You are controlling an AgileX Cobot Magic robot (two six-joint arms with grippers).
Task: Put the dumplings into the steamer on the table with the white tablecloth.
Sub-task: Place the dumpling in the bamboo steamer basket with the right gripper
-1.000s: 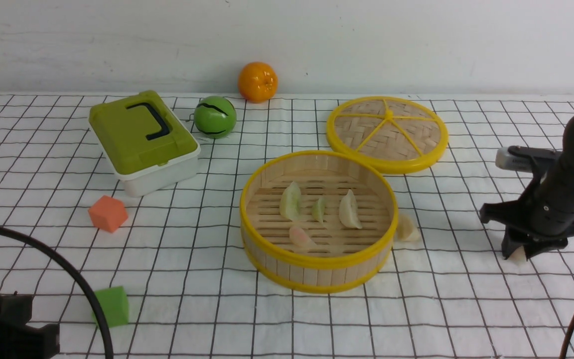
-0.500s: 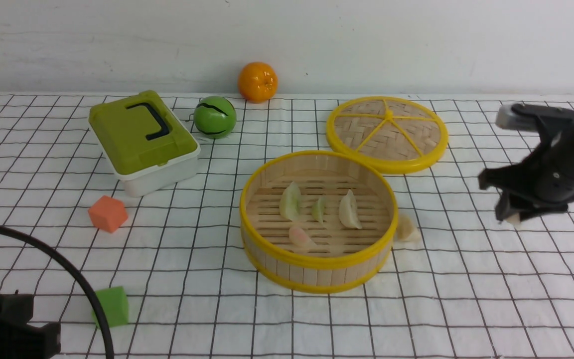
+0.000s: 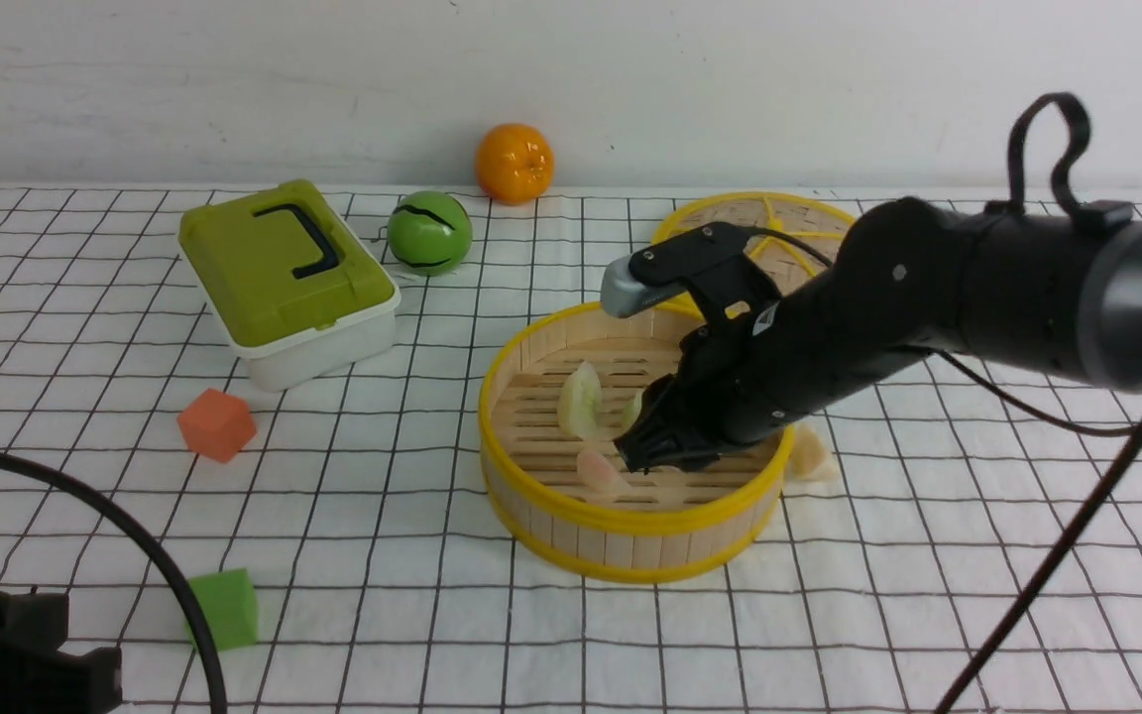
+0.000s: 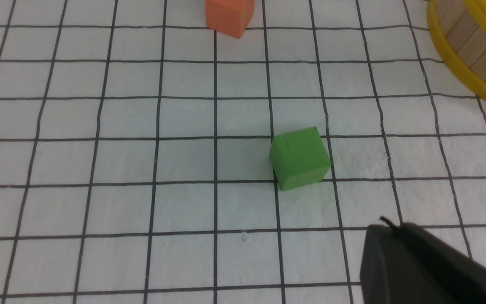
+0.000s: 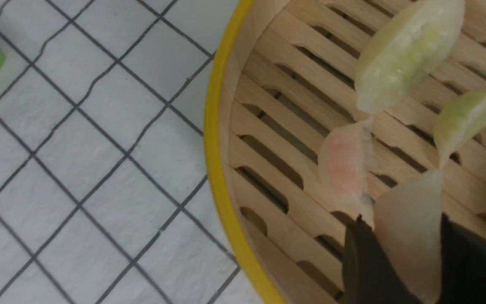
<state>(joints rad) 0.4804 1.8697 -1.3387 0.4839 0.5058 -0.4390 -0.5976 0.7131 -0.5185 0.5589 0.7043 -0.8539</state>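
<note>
The steamer (image 3: 630, 540) stands mid-table on the white tablecloth (image 3: 928, 605). Inside it lie a pale green dumpling (image 3: 579, 400), a small green one (image 3: 632, 407) and a pink one (image 3: 596, 468). Another dumpling (image 3: 811, 453) rests on the cloth against the steamer's right side. My right gripper (image 3: 645, 456) hangs low inside the steamer. In the right wrist view this gripper (image 5: 402, 223) is shut on a whitish dumpling (image 5: 411, 202), just above the slats beside the pink dumpling (image 5: 344, 164). My left gripper (image 4: 388, 230) is shut and holds nothing, near the green cube (image 4: 300, 158).
The woven lid (image 3: 730, 213) lies behind the steamer, partly hidden by my right arm. A green lidded box (image 3: 284, 278), a green ball (image 3: 429, 233) and an orange (image 3: 513, 162) sit at the back left. An orange cube (image 3: 217, 423) and a green cube (image 3: 224, 607) lie front left.
My right arm has lifted from the cloth at the far right and swung left, down into the steamer, with the whitish dumpling in its grip. The left arm has stayed put.
</note>
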